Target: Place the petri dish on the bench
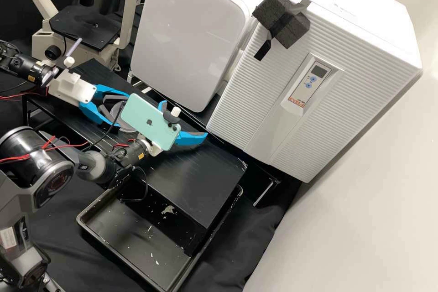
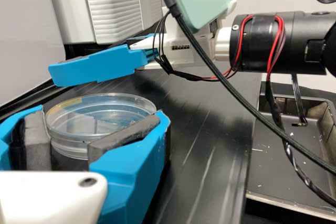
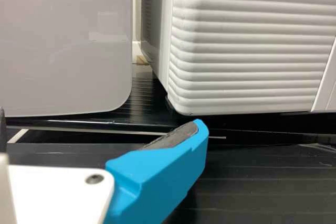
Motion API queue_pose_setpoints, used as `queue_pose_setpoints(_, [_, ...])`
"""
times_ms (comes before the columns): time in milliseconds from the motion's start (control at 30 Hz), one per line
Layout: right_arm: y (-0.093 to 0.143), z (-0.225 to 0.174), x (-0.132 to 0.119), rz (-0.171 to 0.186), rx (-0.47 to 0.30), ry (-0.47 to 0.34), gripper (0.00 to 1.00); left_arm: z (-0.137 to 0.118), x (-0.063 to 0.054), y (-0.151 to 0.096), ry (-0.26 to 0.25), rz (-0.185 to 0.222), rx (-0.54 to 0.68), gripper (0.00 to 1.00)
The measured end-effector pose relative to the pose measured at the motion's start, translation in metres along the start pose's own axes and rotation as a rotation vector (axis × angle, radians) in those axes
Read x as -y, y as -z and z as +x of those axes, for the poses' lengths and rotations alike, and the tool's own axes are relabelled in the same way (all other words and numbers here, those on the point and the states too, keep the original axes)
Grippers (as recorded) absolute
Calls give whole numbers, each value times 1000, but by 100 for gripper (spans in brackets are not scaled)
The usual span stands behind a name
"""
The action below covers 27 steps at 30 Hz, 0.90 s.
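In the high view my left gripper (image 1: 120,110) is over the bench's left part, its pads at the sides of the clear petri dish (image 1: 126,126), which the phone partly covers. The left wrist view shows the round, lidded petri dish (image 2: 100,116) level between the pads of my left gripper (image 2: 102,121), shut on it. Whether its base touches the black bench (image 2: 210,145) cannot be told. My right gripper (image 1: 182,119) stands open and empty beside the dish, beyond the phone. In the right wrist view my right gripper (image 3: 100,124) has its fingers wide apart.
A mint-green phone (image 1: 148,123) is mounted on the right arm, with a cable hanging near the dish. White appliances (image 1: 191,32) stand behind the bench, a microscope (image 1: 86,23) at the back left. A black tray (image 1: 137,246) with white scraps lies in front.
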Motion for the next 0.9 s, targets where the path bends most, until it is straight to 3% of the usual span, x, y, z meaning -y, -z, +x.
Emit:
queue_pose_setpoints(200, [0, 0, 0, 0, 0, 0, 100, 1, 1, 1, -3, -6, 2, 0])
queue_pose_setpoints(233, [0, 0, 0, 0, 0, 0, 100, 2, 2, 1, -2, -9, 1, 100])
queue_pose_setpoints(900, [0, 0, 0, 0, 0, 0, 100, 2, 2, 3, -15, -28, -14, 100])
